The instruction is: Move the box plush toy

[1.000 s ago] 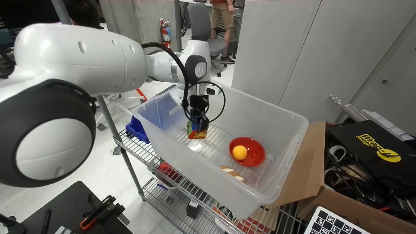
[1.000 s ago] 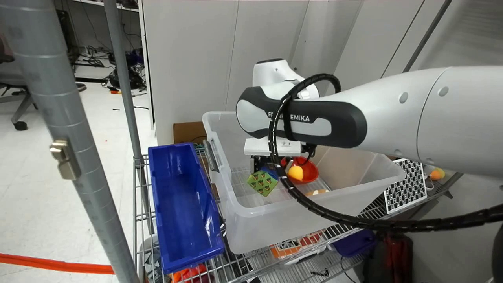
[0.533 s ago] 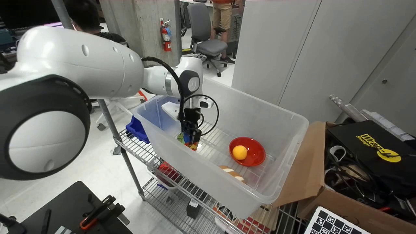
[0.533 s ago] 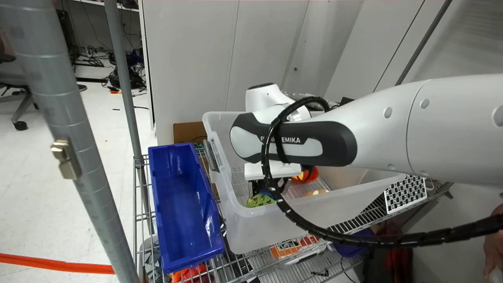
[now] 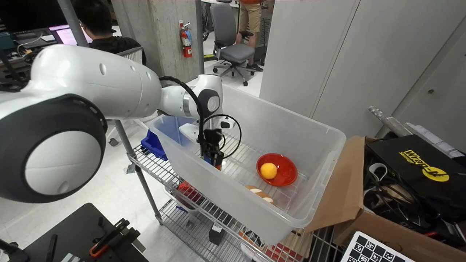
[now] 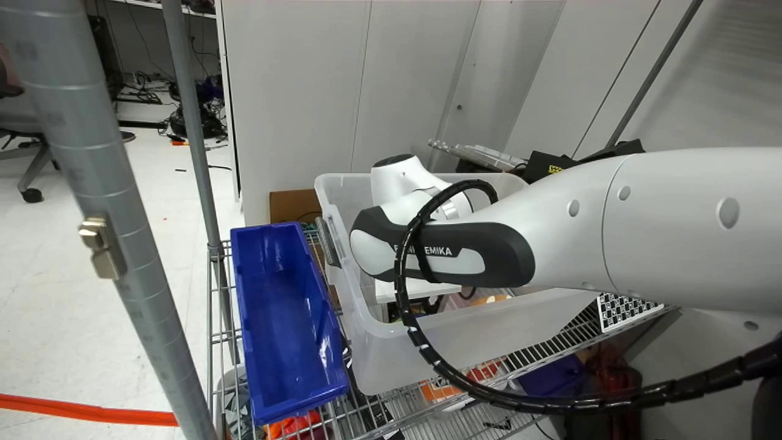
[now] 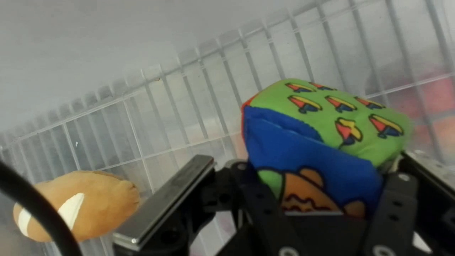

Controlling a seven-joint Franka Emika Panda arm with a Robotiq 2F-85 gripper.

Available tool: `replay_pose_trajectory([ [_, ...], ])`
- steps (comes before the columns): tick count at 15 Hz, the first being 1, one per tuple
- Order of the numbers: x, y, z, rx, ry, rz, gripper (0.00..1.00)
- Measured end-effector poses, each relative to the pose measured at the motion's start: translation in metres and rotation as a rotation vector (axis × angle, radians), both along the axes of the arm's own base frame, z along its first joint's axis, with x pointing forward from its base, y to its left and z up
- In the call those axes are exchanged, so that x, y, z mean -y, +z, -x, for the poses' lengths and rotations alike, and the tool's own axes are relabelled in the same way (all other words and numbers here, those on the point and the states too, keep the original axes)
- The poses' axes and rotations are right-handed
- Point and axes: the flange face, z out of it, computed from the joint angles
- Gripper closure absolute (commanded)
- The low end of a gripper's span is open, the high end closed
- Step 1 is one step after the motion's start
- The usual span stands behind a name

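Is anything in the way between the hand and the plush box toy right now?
Nothing visible: in the wrist view the plush box toy is within the open hand. The brown plush and, in an exterior view, the red bowl lie off to one side.

Plush box (image 7: 320, 137) between fingers of gripper (image 7: 307, 158), inside bin (image 5: 291, 123)

Right of the gripper in an exterior view, a ball (image 5: 268, 171) rests in a bowl (image 5: 288, 175), a bread-shaped toy (image 5: 263, 195) before it; farther right, outside, stands a cardboard box (image 5: 386, 230). In both exterior views, a tray (image 6: 287, 330) sits to the gripper's left.
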Motion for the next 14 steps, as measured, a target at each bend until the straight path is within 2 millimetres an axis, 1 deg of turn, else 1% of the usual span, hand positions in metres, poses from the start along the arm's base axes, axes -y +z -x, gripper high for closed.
replay_pose_trajectory([
  [4, -0.014, 0.012, 0.006, -0.009, 0.014, 0.001, 0.22],
  [7, -0.023, 0.034, 0.010, 0.015, 0.026, 0.012, 0.02],
  [8, -0.024, 0.045, 0.012, 0.031, 0.030, 0.022, 0.00],
  [11, -0.021, 0.083, 0.021, 0.075, 0.042, 0.059, 0.00],
  [14, -0.018, 0.129, 0.035, 0.124, 0.040, 0.047, 0.00],
])
